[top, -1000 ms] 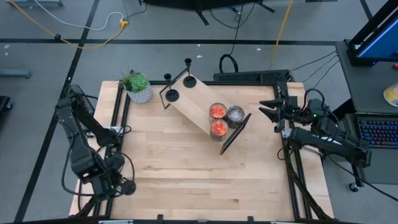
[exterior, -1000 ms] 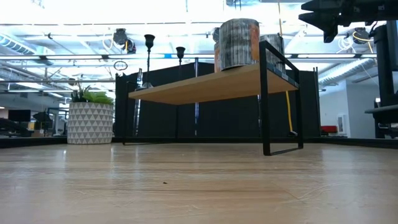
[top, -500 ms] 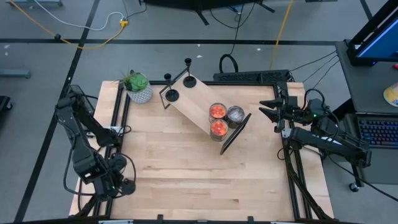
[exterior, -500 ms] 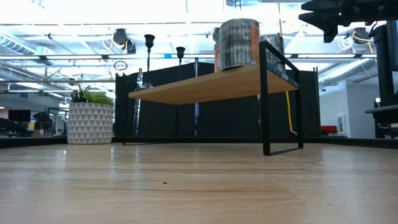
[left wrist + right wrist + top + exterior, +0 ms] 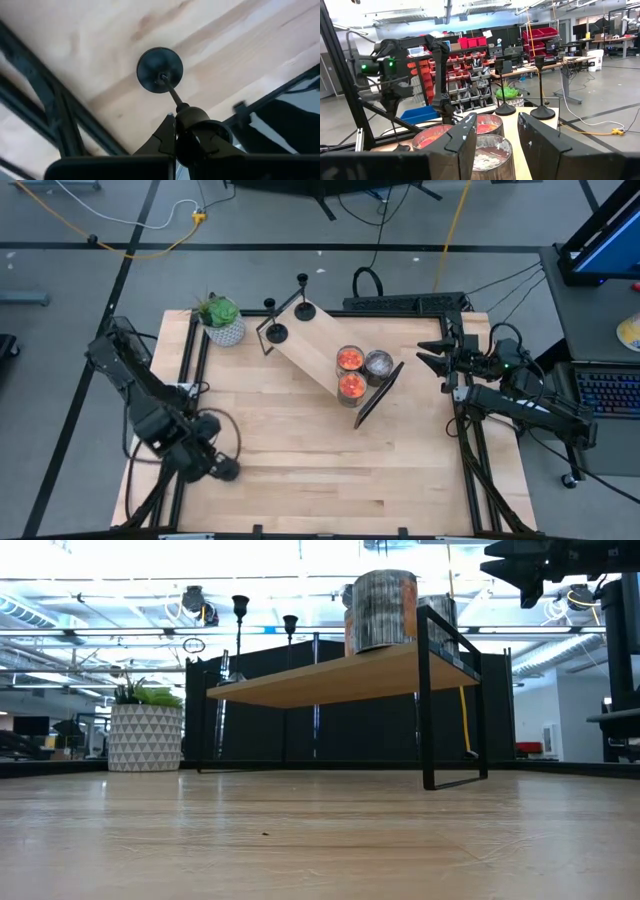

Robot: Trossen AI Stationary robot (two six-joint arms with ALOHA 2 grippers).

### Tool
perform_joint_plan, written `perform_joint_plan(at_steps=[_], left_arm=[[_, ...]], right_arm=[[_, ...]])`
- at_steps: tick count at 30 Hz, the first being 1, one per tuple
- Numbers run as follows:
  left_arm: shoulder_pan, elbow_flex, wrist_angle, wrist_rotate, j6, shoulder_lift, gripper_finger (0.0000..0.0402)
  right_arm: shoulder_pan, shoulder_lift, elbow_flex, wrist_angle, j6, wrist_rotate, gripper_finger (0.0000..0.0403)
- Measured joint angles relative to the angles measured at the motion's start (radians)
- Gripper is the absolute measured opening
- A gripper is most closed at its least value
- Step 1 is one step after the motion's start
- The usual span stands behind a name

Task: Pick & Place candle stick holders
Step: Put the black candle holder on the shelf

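My left gripper (image 5: 216, 466) is over the table's near left part, shut on a matte-black candle stick holder (image 5: 172, 92). Its round base (image 5: 160, 70) and thin stem show below the fingers in the left wrist view. Two more candle stick holders (image 5: 276, 330) (image 5: 303, 305) stand by their bases on the far-left end of a wooden shelf (image 5: 320, 340). They also show in the low view (image 5: 240, 608) (image 5: 290, 625) and in the right wrist view (image 5: 505, 107) (image 5: 542, 110). My right gripper (image 5: 428, 358) is open and empty, raised at the table's right edge, facing the shelf. My left gripper pinches the holder's cup (image 5: 192, 117), at its top end, between its two fingers (image 5: 164, 139). The fingers come from above, pointing down. The holder stands upright below them, base down. Whether the base is on the table or just above it, I cannot tell.
Three candle jars (image 5: 352, 370) stand on the shelf's near-right end. A potted plant (image 5: 222, 320) stands at the table's far left corner. Black frame rails (image 5: 190, 380) run along the table's left and right edges. Bare wood (image 5: 320, 460) lies near the front.
My left gripper has swung from the table's near left edge toward the right, in over the table top, and has shut on the candle stick holder.
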Motion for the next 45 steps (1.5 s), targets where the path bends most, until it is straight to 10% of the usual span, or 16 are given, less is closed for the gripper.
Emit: perform_joint_plan(at_steps=[15, 27, 36, 45], left_arm=[[0.546, 0.314, -0.032, -0.023, 0.704, 0.012, 0.0012], [0.9, 0.768, -0.175, -0.017, 1.152, 0.254, 0.0012], [1.106, 1.065, -0.257, -0.046, 1.37, 0.488, 0.0012], [1.203, 1.095, -0.267, -0.044, 1.437, 0.571, 0.0012]], right_arm=[[0.0, 0.0, 0.0, 0.0, 0.0, 0.002, 0.0134], [0.0, 0.0, 0.0, 0.0, 0.0, 0.003, 0.0134], [0.0, 0.0, 0.0, -0.001, 0.0, 0.002, 0.0134], [0.0, 0.0, 0.0, -0.001, -0.005, 0.002, 0.0134]])
